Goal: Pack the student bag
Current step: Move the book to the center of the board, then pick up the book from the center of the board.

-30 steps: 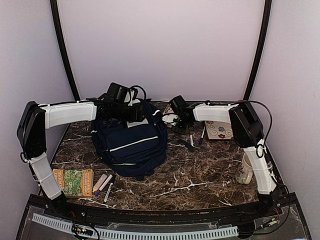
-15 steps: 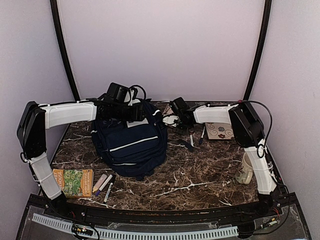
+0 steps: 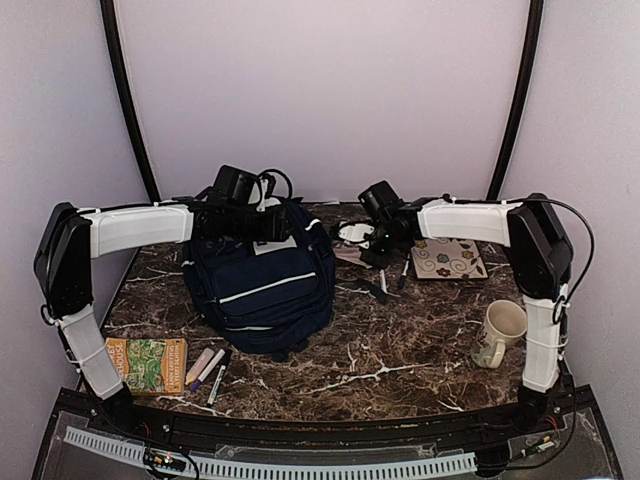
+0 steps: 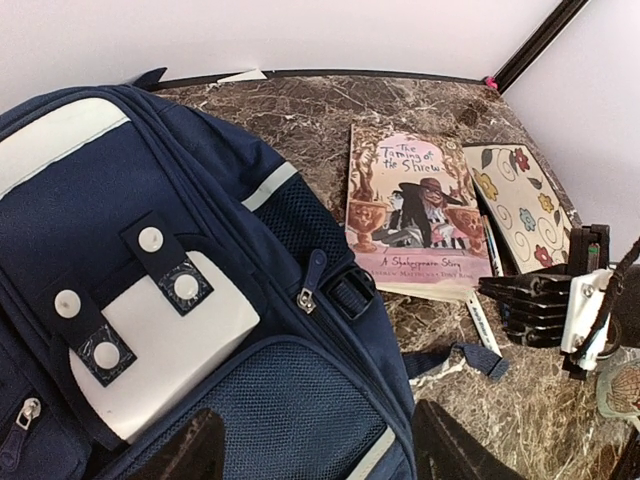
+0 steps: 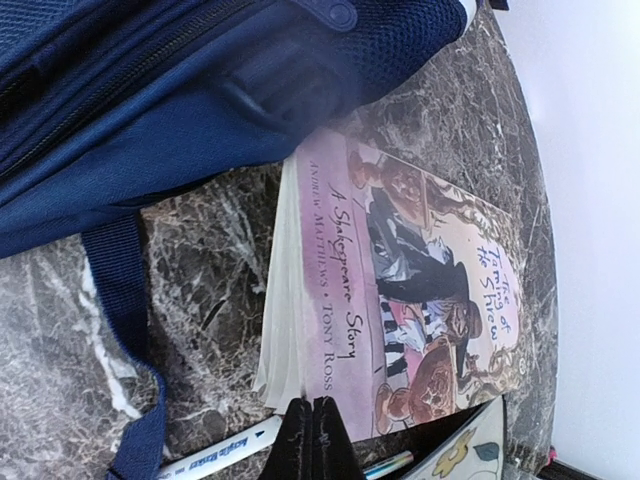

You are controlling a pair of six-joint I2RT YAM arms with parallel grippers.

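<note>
Two claws: left claw (image 4: 320, 442) spread above bag (image 4: 150, 200); right claw (image 5: 311, 435) clenched, empty-looking.
Book (image 5: 400, 290): just ahead of it; reopen, pinch its edge.

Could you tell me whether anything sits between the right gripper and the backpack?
Only the paperback: it lies flat on the table between the right gripper, jaws shut at its edge, and the backpack, with the bag's loose strap beside it. Nothing upright blocks the way.

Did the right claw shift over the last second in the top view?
Yes. The right claw has slid to the right, away from the student bag and toward the flowered notebook.
</note>
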